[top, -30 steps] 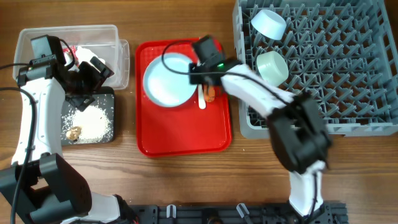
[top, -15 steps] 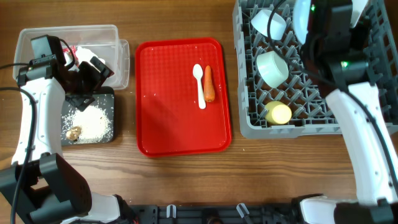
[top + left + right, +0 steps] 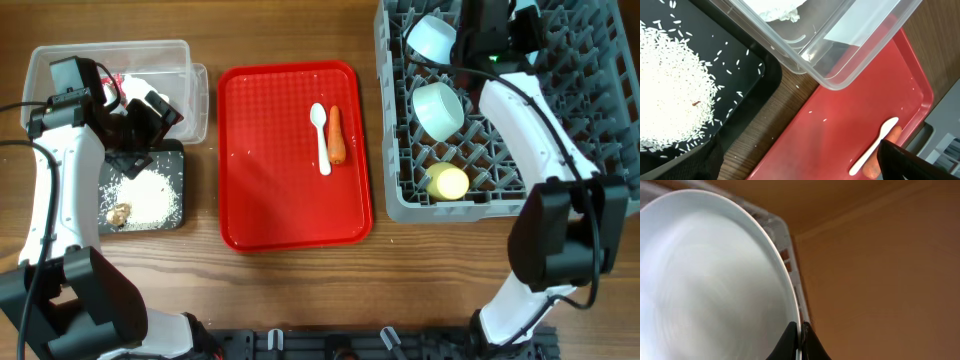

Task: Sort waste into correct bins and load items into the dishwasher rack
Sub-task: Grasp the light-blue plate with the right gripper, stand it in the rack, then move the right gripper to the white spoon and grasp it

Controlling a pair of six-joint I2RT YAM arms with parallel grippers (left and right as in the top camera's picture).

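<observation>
**Plate at the rack, not yet let go**

The step in hand is loading the plate into the rack. The right gripper is clamped on the plate's rim, its two fingers pinching the edge from either side. In the overhead view that arm reaches over the rack's far side, near the top edge of the picture. There the arm hides most of the plate, so I cannot tell whether its lower edge sits between pegs yet.

Already in the rack are the blue bowl, the green bowl and the cup.

The spoon and the carrot lie side by side on the red tray, touching or nearly so.

The left gripper hangs over the seam between the tub and the black tray, jaws wide apart and holding nothing. The wrapper lies in the tub. The rice and the brown lump lie in the black tray.

The next move, as I judge it, is to settle the plate on edge in a free row of pegs, clear of the blue bowl. The fingers should part only once the pegs carry it, since a tilted plate could tip onto the bowls. That leaves the spoon for the rack and the carrot, likely, for the black tray with the food. The spoon must be picked without dragging the carrot along.
</observation>
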